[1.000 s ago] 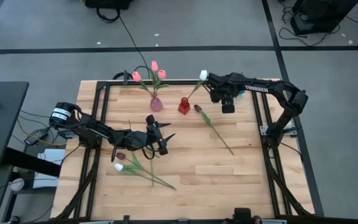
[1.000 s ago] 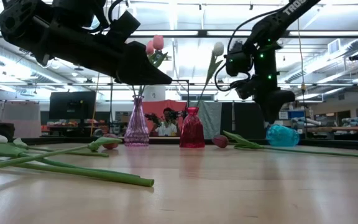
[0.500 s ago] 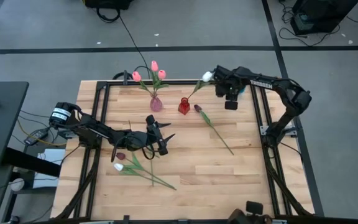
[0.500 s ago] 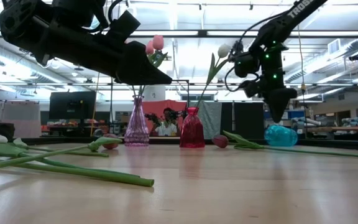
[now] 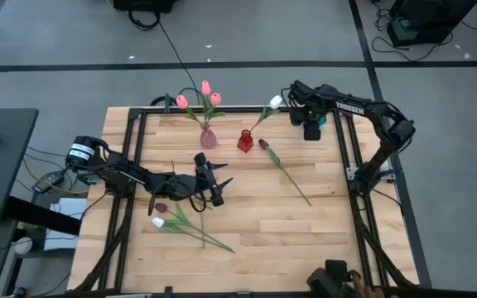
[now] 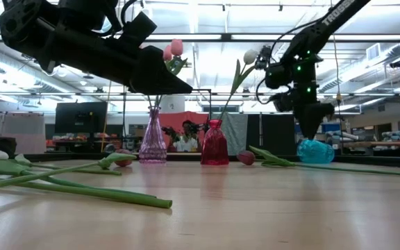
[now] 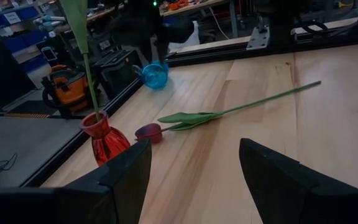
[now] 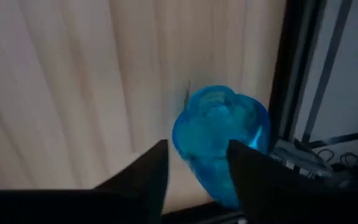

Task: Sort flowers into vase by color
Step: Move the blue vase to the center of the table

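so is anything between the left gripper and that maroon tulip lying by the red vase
Nothing visible. In the left wrist view, bare wood runs from the open left gripper to the maroon tulip lying flat; the red vase stands just beside its head, off the direct line.

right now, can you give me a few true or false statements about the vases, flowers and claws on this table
1. The clear pink glass vase holds three pink tulips. True.
2. The red glass vase is empty. False: one white tulip stands in it.
3. The blue glass vase lies right under the right claw. True.
4. The left claw grips a stem. False: it is open with nothing between its fingers.
5. A dark maroon tulip lies flat on the wooden table beside the red vase. True.
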Action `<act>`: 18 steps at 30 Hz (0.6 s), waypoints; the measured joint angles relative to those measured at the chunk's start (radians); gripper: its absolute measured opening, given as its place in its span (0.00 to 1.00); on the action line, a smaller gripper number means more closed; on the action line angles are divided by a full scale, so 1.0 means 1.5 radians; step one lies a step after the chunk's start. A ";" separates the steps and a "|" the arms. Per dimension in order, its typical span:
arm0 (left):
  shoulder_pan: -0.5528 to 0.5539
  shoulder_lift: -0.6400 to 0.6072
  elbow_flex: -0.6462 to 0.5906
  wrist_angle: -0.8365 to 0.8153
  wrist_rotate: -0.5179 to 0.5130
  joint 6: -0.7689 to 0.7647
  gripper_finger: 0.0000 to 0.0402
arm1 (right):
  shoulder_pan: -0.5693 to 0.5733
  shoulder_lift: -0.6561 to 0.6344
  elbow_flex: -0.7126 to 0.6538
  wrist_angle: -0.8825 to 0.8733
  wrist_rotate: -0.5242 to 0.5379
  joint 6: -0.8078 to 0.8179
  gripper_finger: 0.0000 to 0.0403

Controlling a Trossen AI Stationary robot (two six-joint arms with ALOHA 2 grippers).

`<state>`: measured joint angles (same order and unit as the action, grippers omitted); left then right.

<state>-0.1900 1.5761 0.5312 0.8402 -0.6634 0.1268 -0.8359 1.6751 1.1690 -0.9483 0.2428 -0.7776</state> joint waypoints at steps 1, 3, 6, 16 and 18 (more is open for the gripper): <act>0.000 0.000 0.000 0.000 -0.001 0.000 0.62 | -0.003 0.008 0.000 0.007 0.000 -0.004 0.47; 0.000 0.000 0.000 0.000 -0.006 0.000 0.62 | -0.004 0.025 0.000 0.014 0.005 -0.009 0.56; 0.000 0.000 0.000 -0.002 -0.006 0.000 0.62 | -0.004 0.038 0.000 0.019 0.034 -0.035 0.66; 0.000 0.000 0.000 -0.003 -0.007 0.002 0.62 | 0.003 0.036 0.000 0.074 0.047 -0.101 0.62; 0.000 0.000 0.000 -0.004 -0.011 0.002 0.62 | 0.000 0.038 0.000 0.090 0.031 -0.115 0.60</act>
<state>-0.1898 1.5761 0.5312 0.8349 -0.6798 0.1302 -0.8366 1.7317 1.1687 -0.8130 0.2886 -0.9506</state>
